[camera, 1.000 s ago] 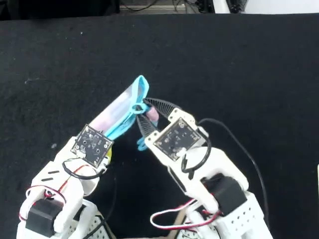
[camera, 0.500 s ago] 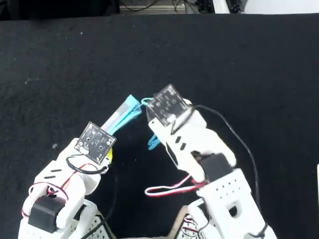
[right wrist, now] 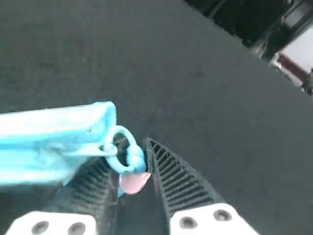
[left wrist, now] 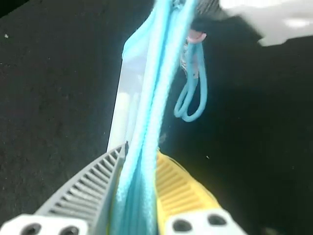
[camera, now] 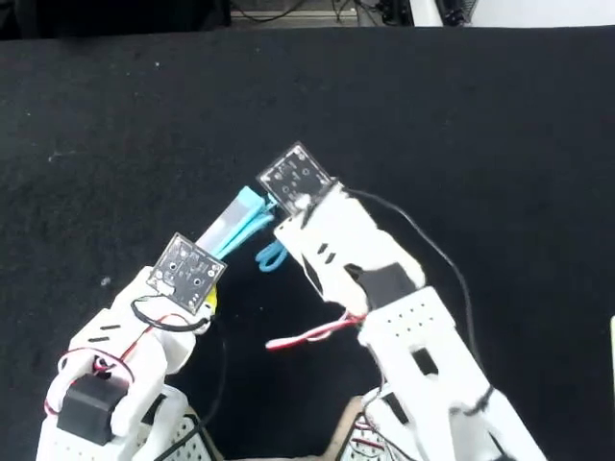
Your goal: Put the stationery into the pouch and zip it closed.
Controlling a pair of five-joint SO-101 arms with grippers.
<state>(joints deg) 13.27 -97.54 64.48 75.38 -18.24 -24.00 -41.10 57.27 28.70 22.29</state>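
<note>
The pouch is clear with blue trim and is held edge-up off the black table between the two arms. My left gripper is shut on its near end, with the grey and yellow fingers pressing the blue edge. At the far end, my right gripper is shut on the pink zipper pull, which hangs from a blue ring. A blue cord loop dangles beside the pouch. What is inside the pouch cannot be made out.
The black table cloth lies bare around both arms. Cables and dark equipment sit beyond the far edge. The right arm's red and white wires hang from its middle.
My right arm has swung left and away from its base along the pouch's top, keeping the zipper pull. The pouch has turned from showing its side to edge-on, and its tip has dropped.
</note>
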